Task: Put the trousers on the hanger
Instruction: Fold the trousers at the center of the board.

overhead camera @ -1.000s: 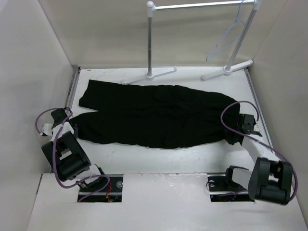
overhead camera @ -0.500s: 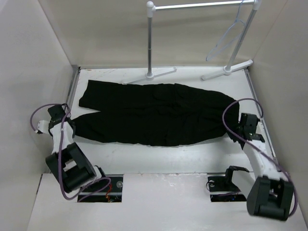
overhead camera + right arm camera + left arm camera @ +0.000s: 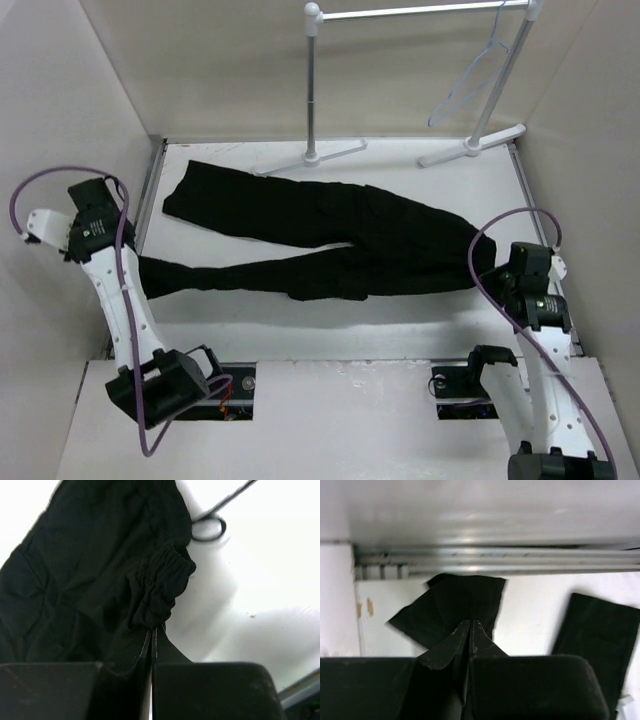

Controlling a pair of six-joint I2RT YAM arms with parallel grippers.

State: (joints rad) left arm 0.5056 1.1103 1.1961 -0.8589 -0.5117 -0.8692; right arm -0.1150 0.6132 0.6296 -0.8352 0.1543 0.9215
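The black trousers (image 3: pixel 330 235) lie stretched across the white table, waist to the right and legs to the left. My left gripper (image 3: pixel 128 263) is shut on the hem of the near leg (image 3: pixel 455 602), raised off the table; the far leg (image 3: pixel 600 635) still lies flat. At the right end, my right gripper (image 3: pixel 490 275) is shut on the gathered waistband (image 3: pixel 160 585), with the drawstring (image 3: pixel 210 527) trailing loose beyond it. The pale hanger (image 3: pixel 470 80) hangs from the rail at the top right, well away from both grippers.
A white rack (image 3: pixel 312 90) with T-shaped feet (image 3: pixel 310 157) stands at the back of the table, behind the trousers. White walls close in the left, right and back sides. A metal rail (image 3: pixel 495 560) runs along the left table edge.
The right gripper has shut on the waistband. Both arms have risen and moved outward, lifting the near leg and waist and pulling the trousers taut and narrower.
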